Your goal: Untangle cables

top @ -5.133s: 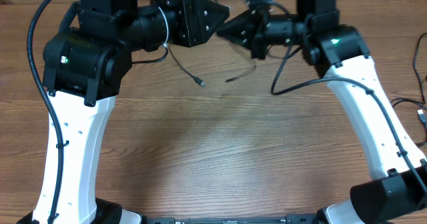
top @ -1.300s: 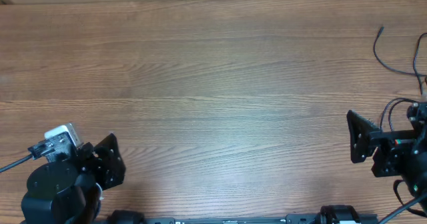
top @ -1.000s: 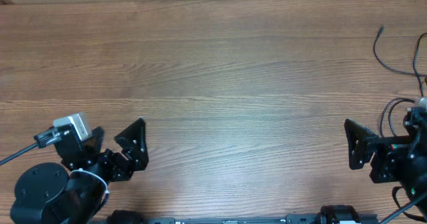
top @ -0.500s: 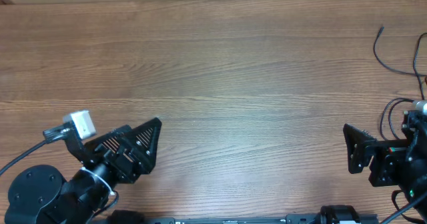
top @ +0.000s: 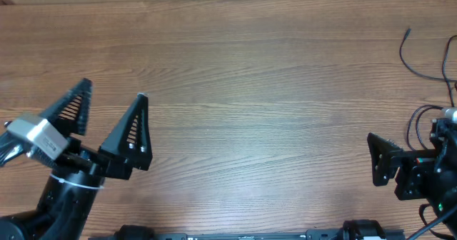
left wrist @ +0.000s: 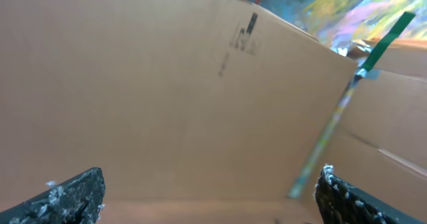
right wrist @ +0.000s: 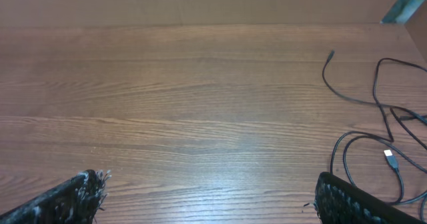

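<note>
Cables lie loose at the far-right edge of the table, cut off by the frame; can't tell if they cross. Left gripper near-left, jaws wide, empty; its cam shows mostly cardboard wall. Right gripper near-right, spread wide, empty, just beside the cables.
</note>
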Controlling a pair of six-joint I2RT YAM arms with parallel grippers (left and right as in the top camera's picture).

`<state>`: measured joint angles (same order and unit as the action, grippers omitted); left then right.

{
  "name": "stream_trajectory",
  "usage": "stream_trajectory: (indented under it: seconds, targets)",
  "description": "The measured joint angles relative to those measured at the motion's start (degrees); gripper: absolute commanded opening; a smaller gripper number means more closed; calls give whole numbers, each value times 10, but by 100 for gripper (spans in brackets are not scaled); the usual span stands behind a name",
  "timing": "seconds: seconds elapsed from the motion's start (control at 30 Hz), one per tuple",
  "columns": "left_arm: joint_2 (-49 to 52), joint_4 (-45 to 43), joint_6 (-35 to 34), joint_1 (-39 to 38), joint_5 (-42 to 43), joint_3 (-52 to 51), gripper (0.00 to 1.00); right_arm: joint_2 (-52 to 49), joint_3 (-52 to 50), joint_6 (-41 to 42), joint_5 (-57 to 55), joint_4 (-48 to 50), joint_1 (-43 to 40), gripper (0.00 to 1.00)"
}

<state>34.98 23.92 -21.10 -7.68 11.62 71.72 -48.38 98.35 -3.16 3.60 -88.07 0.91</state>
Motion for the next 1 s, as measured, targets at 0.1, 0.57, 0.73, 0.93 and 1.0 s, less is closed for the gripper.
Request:
stream_trajectory:
  seconds: [0.1, 0.57, 0.73, 0.93, 1.0]
  targets:
    - [-1, 1, 57, 24, -12, 0, 100, 0, 0, 0, 0, 0, 0, 100]
    - [-117, -2, 352, 92, -27, -48, 100, 0, 0, 0, 0, 0, 0, 100]
    - [-180, -9, 393, 92, -27, -128, 100, 0, 0, 0, 0, 0, 0, 100]
    - [-257, -80, 407, 92, -27, -238, 99, 0, 0, 0, 0, 0, 0, 100]
    - [-283, -109, 409, 92, -27, -274, 99, 0, 0, 0, 0, 0, 0, 100]
